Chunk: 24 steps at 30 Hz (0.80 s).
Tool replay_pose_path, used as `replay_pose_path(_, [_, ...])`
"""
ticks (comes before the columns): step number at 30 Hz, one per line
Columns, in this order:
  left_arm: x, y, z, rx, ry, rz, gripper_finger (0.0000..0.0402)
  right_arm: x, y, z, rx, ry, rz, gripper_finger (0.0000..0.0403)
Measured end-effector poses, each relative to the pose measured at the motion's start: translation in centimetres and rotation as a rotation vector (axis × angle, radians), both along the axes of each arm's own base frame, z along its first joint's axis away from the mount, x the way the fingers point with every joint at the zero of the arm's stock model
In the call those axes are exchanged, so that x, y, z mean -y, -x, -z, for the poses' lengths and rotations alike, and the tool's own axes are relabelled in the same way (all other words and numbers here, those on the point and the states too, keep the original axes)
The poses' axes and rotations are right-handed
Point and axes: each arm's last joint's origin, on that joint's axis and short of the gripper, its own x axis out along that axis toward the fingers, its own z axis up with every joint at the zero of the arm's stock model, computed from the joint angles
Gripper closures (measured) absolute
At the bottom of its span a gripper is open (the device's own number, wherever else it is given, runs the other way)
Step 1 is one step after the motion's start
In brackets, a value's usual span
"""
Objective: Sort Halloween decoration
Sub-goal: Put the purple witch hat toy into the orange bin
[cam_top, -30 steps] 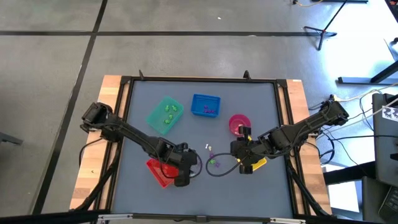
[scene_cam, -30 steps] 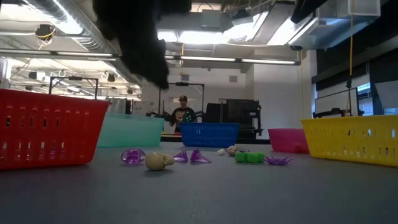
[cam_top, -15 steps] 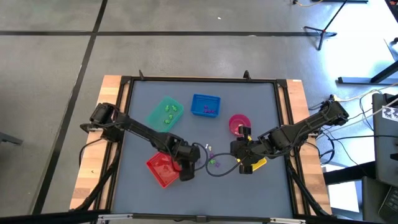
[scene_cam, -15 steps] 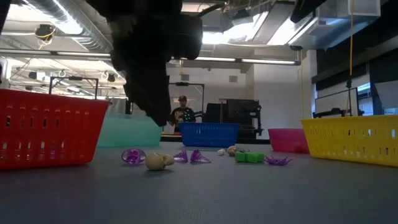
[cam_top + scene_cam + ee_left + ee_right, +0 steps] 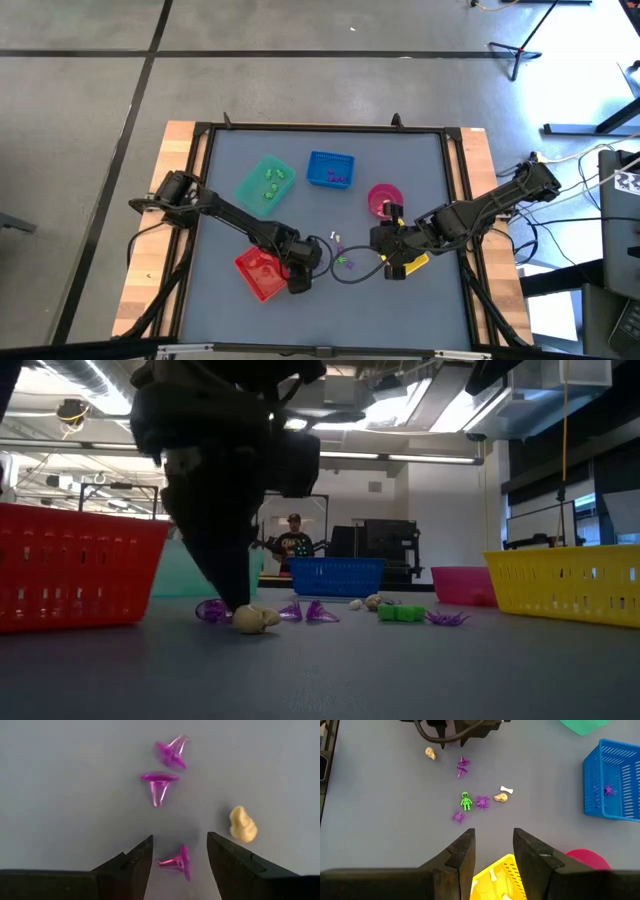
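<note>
Sorting partway | left gripper (image 5: 179, 851) fingers gaping around purple trinket (image 5: 176, 863) | right gripper (image 5: 493, 842) fingers hanging apart, empty | loose trinkets (image 5: 481, 801) waiting on counter (image 5: 420, 180)

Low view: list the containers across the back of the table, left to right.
Red tray → teal tray → blue tray → pink bowl → yellow tray.
</note>
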Motion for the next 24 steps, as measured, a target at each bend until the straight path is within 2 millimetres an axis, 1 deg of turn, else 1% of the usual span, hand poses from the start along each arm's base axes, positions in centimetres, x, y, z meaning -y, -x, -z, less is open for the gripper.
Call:
replay_pose_path(5, [0.34,0.19,0.51,-0.031,-0.006,0.015,0.0231,-0.01,-0.02,-0.01,0.002,-0.001,0.0,0.0271])
replay_pose_path(24, [0.3,0.59,0.45,-0.065,-0.011,0.062,0.0232,-0.02,-0.03,-0.02,0.004,-0.002,0.0,0.0271])
